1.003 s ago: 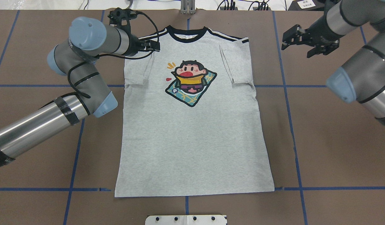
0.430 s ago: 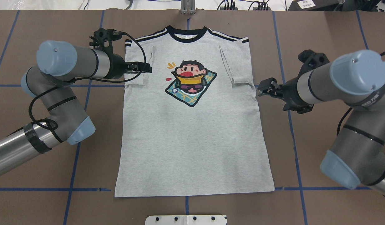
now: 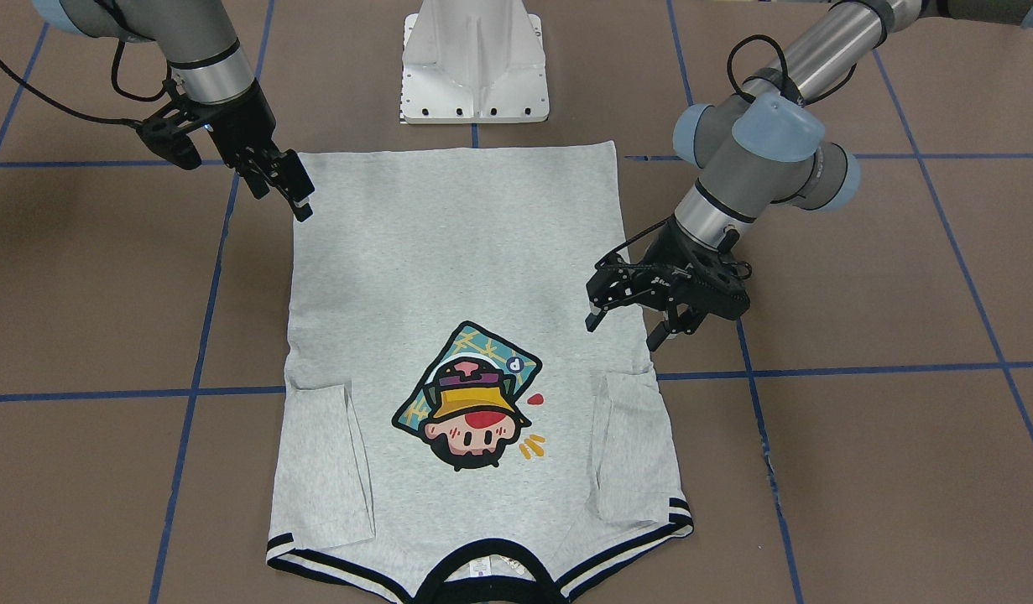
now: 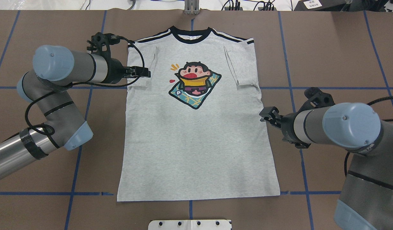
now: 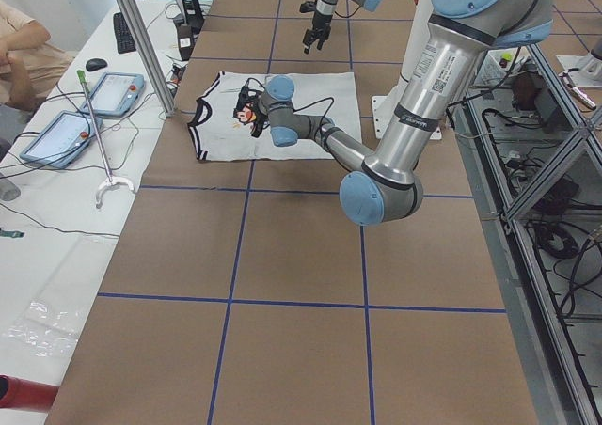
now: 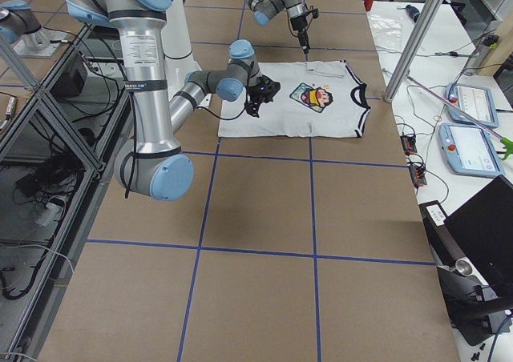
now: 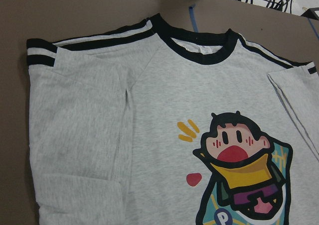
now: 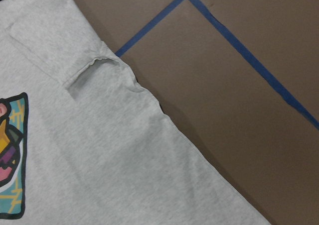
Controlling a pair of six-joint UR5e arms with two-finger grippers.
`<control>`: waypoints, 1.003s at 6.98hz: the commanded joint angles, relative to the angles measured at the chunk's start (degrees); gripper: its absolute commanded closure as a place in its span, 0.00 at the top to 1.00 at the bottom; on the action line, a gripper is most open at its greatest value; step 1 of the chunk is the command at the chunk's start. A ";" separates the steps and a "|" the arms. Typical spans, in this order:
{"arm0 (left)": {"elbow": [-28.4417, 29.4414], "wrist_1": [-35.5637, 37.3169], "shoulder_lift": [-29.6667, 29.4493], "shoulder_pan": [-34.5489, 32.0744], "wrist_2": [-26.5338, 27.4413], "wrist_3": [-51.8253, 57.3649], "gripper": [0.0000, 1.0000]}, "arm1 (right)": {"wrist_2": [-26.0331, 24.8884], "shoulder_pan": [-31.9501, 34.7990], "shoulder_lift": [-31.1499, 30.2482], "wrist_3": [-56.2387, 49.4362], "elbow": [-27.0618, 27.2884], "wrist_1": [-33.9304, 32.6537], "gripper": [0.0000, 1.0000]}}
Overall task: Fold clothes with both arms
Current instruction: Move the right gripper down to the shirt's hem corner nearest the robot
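Observation:
The light grey T-shirt (image 4: 196, 143) lies flat, print side up, with its black collar at the table's far side and both sleeves folded in onto the body. It also shows in the front-facing view (image 3: 449, 252). My left gripper (image 4: 147, 72) is open and empty, hovering over the folded left sleeve; in the front-facing view (image 3: 625, 327) its jaws stand apart. My right gripper (image 4: 265, 115) is open and empty at the shirt's right side edge, below the folded right sleeve (image 8: 94, 65); it also shows in the front-facing view (image 3: 283, 195). The wrist views show cloth and tabletop, no fingers.
The white pedestal (image 3: 474, 75) stands at the table's near edge behind the shirt's hem. The brown tabletop carries blue tape lines (image 4: 295, 105). A metal post (image 4: 191, 8) stands beyond the collar. A side desk with tablets (image 5: 66, 133) and a seated person lies beyond the far edge.
My right arm swung from the far right corner down to the shirt's right side edge. My left gripper moved from the left shoulder down and slightly outward along the folded sleeve. Both stayed open.

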 commanded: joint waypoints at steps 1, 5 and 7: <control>-1.31 -0.20 0.14 -0.06 -0.07 -0.36 1.00 | -8.51 -8.59 -4.51 10.14 1.42 -0.26 0.94; -1.32 -0.20 0.23 0.03 -0.07 -0.54 1.00 | -9.62 -18.64 -6.99 21.86 1.86 0.45 0.89; -1.40 -0.20 0.23 0.03 0.02 -0.71 1.00 | -10.23 -20.76 -7.43 23.73 1.42 0.36 0.87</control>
